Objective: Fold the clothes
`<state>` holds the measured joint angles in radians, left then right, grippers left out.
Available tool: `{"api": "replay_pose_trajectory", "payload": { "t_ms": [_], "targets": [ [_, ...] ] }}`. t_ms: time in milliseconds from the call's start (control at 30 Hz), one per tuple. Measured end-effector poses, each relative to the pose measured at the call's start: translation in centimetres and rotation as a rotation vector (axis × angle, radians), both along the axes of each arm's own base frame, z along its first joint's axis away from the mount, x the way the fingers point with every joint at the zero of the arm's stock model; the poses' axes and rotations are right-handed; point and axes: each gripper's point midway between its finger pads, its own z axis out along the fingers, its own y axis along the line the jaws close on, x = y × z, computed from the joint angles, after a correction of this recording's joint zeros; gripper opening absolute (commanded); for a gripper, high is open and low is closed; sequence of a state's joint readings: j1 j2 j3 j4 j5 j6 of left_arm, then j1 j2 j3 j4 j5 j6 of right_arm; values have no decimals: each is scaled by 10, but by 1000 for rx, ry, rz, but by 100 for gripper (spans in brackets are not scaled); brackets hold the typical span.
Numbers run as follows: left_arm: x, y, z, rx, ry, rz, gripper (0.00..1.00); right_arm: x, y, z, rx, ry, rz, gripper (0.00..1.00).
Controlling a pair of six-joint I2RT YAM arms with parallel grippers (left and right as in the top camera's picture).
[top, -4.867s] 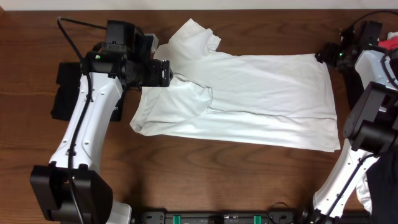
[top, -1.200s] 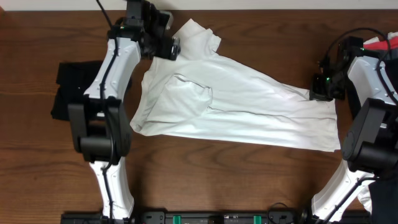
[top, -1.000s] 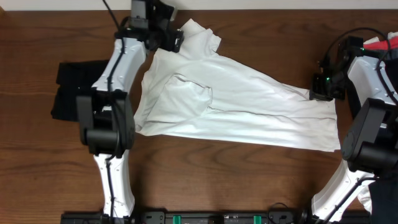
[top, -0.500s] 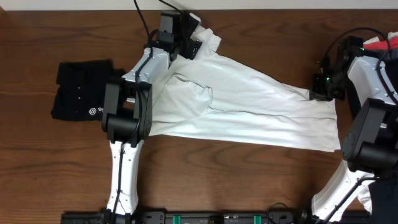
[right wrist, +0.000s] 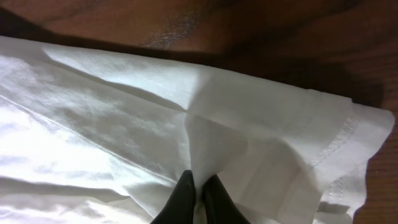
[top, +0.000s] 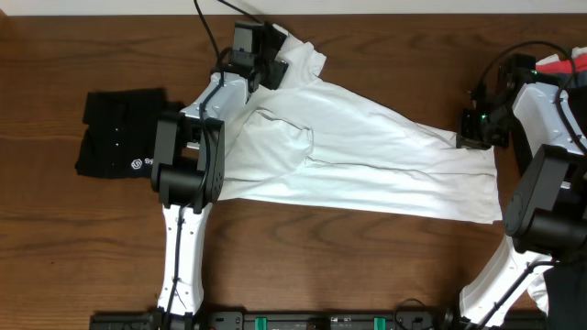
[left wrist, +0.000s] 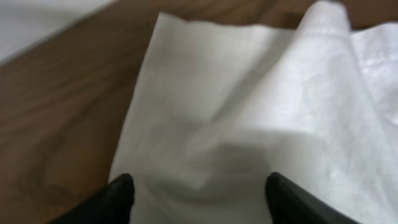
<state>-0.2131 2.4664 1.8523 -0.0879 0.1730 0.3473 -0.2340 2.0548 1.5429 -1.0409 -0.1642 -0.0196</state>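
The brown wooden desk (top: 321, 266) is covered across its middle by the white T-shirt (top: 367, 147), which is spread out flat but rumpled, with its hem toward the right and its collar end toward the far left. One sleeve is bunched at the far edge of the desk, and a fold of cloth is turned over the chest area. The black folded shirt (top: 119, 145) is laid on the left part of the desk, apart from the white garment, and a small white mark is shown on it. The left hand (top: 275, 69) is placed over the bunched sleeve. In the left wrist view its fingers (left wrist: 121, 196) are seen spread apart and released, with white cloth lying between them unpinched. The right hand (top: 470, 136) is set at the T-shirt's far right corner. In the right wrist view its fingers (right wrist: 184, 196) are clenched together on a raised fold of white cloth beside the stitched hem, so the T-shirt is grasped there.
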Motion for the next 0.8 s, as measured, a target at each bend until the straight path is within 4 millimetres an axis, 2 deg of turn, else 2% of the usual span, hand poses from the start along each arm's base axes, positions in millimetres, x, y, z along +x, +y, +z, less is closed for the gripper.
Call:
{"api": "replay_pose_trajectory", "payload": {
  "t_ms": [100,300,333,667,733,800],
  "targets": [
    [0,2,-1,-16,10,17,56,-2,0,0,2,8,0,4],
    [-4,8,-5,-77,58,58,19,-4,1,0,4,17,0,4],
    [-5,9,-5,-95,70,62,8,-4,1,0,4,18,0,4],
    [-11,24,-3,-149,134,88,6,-4,1,0,4,17,0,4],
    [-13,27,3,-149,140,94,6,-4,1,0,4,17,0,4],
    [-13,29,16,-154,132,97,6,-4,1,0,4,16,0,4]
  ]
}}
